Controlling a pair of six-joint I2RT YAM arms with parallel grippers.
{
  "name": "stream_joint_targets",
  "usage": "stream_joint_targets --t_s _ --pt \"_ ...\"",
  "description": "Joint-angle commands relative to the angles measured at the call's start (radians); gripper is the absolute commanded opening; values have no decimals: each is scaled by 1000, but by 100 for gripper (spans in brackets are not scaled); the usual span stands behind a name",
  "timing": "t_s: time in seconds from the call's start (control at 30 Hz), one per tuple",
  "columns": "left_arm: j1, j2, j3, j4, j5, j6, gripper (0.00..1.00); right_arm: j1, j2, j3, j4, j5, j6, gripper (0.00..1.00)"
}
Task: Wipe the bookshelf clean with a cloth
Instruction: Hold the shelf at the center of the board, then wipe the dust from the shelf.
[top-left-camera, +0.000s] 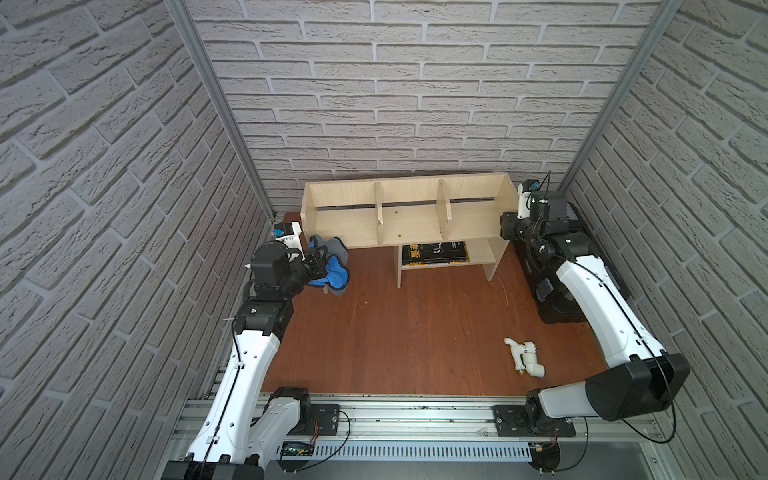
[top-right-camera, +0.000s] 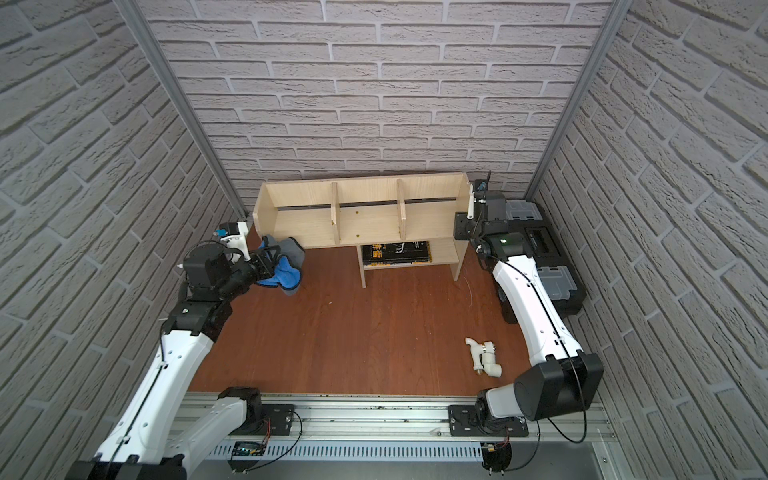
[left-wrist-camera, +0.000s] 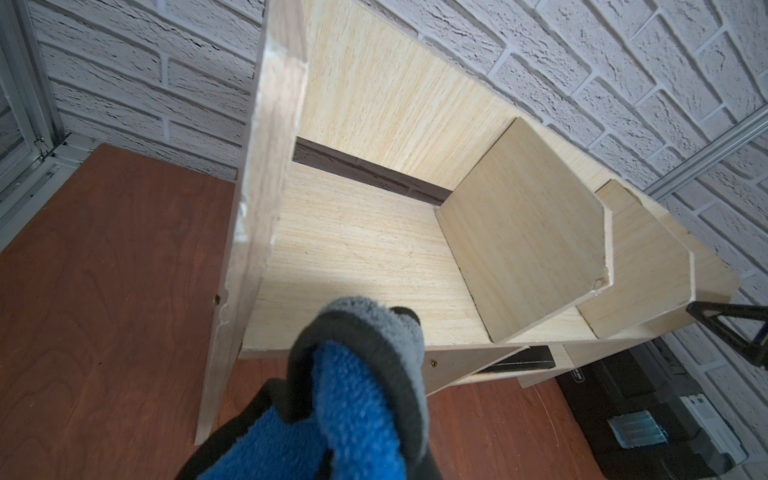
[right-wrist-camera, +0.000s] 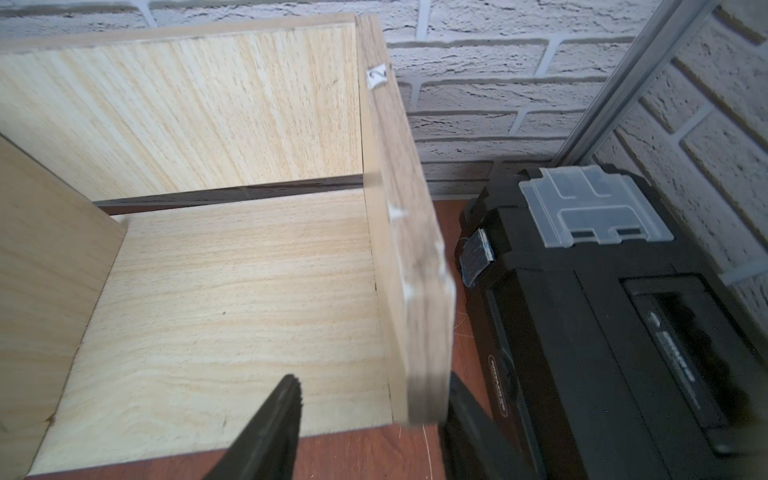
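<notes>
Bookshelf: light wood, stood centre frame against the back wall in both top views.
Cloth: grey and blue, bunched at centre left, just beside the shelf's left end, clamped in the left gripper.
Right gripper: jaws spread, straddling the shelf's right end panel; inner finger clear of it.
Toolbox: black, right of the shelf.

Left wrist view: the cloth runs off the bottom edge. Right wrist view: the end panel of the bookshelf is blurred at lower centre; the toolbox is cut off lower right
</notes>
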Motion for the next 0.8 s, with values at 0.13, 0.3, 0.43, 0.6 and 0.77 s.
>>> stream_joint_targets --t_s 0.13,0.3,0.43,0.6,0.77 --pt "13 -15 -11 33 -9 24 0 -16 31 -17 20 -43 -27 27" --pt "20 -4 -23 51 -26 13 0 -16 -11 -78 15 -29 -6 6" --pt "19 17 -31 97 -33 -21 0 -14 -50 -108 16 -51 -4 2" --pt "-8 74 -46 270 15 -98 0 -14 -79 -120 13 -74 -5 3" --pt "-109 183 0 317 -113 -43 0 -14 -84 -118 9 -123 10 3"
